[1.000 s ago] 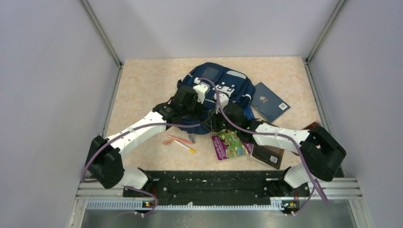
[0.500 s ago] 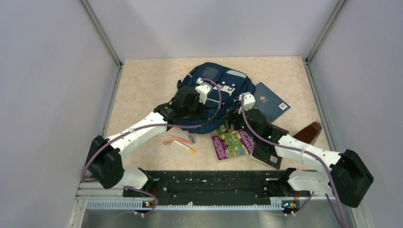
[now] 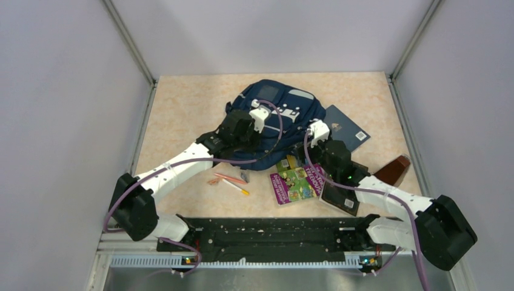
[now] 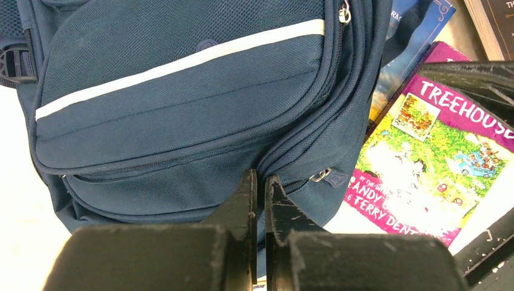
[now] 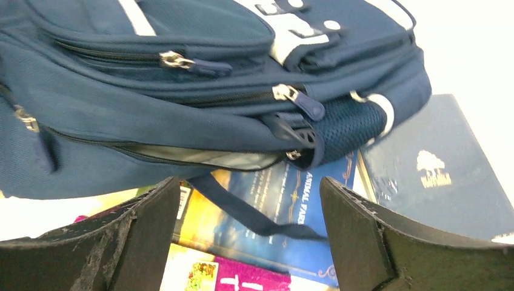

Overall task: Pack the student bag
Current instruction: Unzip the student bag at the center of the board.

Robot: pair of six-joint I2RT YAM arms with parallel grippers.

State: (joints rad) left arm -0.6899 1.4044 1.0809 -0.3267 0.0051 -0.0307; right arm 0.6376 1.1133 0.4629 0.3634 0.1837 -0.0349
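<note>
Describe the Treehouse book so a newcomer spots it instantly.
Find the big navy student bag. Just past its near edge, toward the arms, the Treehouse book lies flat between the pens and a dark brown book. It alone has a magenta cover with bright green cartoon art.

**Fingers closed at the bag's lower seam**

The navy bag [image 4: 182,121] fills the left and centre of the frame, a white stripe [image 4: 182,63] slanting across its pocket. At bottom centre the left fingers [image 4: 247,200] stand pressed almost together, tips against the fabric by a zip seam; whether they pinch anything cannot be told. A zip pull [image 4: 327,177] hangs just right of them. A purple book [image 4: 436,176] lies at right, a blue book [image 4: 412,54] above it, and pale tabletop [image 4: 18,242] shows at lower left.
</note>
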